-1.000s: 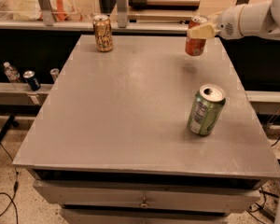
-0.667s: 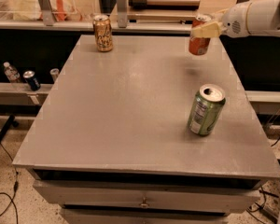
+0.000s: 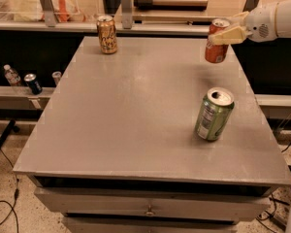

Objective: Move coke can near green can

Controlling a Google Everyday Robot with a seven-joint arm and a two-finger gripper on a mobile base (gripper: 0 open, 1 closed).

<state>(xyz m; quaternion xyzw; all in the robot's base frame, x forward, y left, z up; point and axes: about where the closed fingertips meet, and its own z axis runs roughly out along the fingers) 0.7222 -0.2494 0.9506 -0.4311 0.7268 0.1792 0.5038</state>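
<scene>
1. Fingers [image 3: 229, 34] of the gripper [image 3: 222, 33], cream-coloured, are clamped on the upper part of the coke can [image 3: 215, 52], coming at it from the right. They hold it upright over the far right corner of the surface, seemingly lifted clear of it.
2. Grey surface [image 3: 136, 115] fills most of the view, with a drawer [image 3: 148, 205] below its front edge.
3. White arm [image 3: 281, 17] reaches in from the right edge, level with the far rim of the surface.
4. Green can [image 3: 213, 114] stands on the right side of the surface, nearer the camera than the coke can and well apart from it, its opened silver top showing.
5. Gold-brown can [image 3: 106, 34] stands upright at the far left, well apart from both other cans.
6. Small bottle [image 3: 12, 75] and dark can [image 3: 33, 83] sit on a low shelf left of the surface.
</scene>
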